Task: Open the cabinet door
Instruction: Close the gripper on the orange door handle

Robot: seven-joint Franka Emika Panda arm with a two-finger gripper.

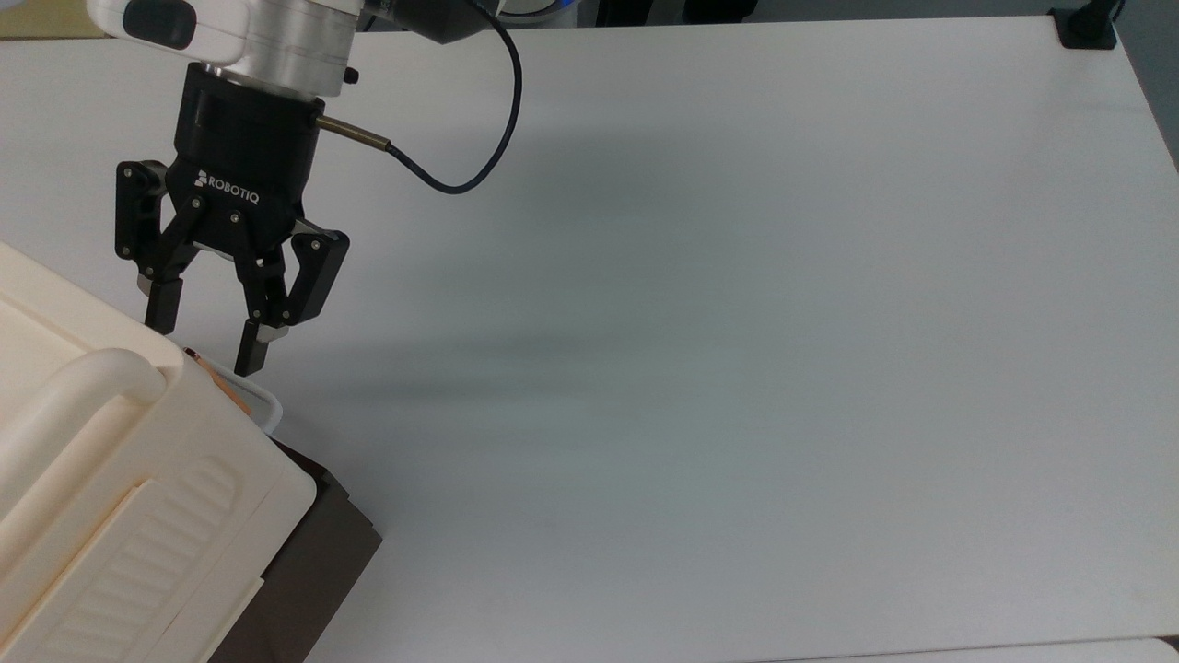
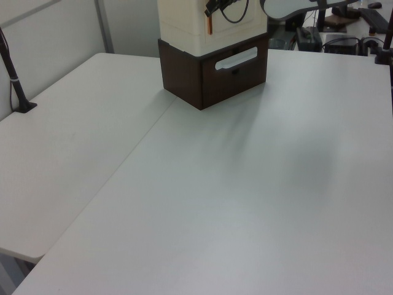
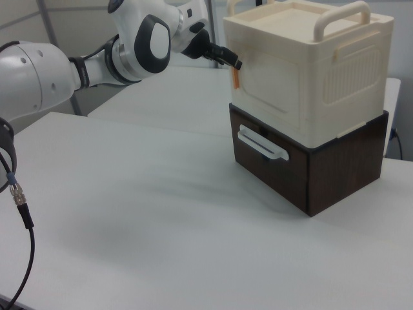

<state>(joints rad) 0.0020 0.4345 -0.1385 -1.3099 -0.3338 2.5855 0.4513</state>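
Top view looks down on my counter (image 1: 737, 322); left and right views face my cabinet (image 3: 310, 97) from opposite sides.

Cabinet door (image 3: 268, 87): flat cream plastic panel with raised rounded-rectangle moulding, forming front face of upper cream box in right view. Upright, shut flush against box. Thin reddish-brown strip runs down its edge at right view's left, near top corner. Sits directly above dark brown base's front. In left view, door (image 2: 236, 21) faces left view's right, at far end of table, orange-brown strip on corner. In top view, just edge strip (image 1: 219, 380) shows, at top view's left.
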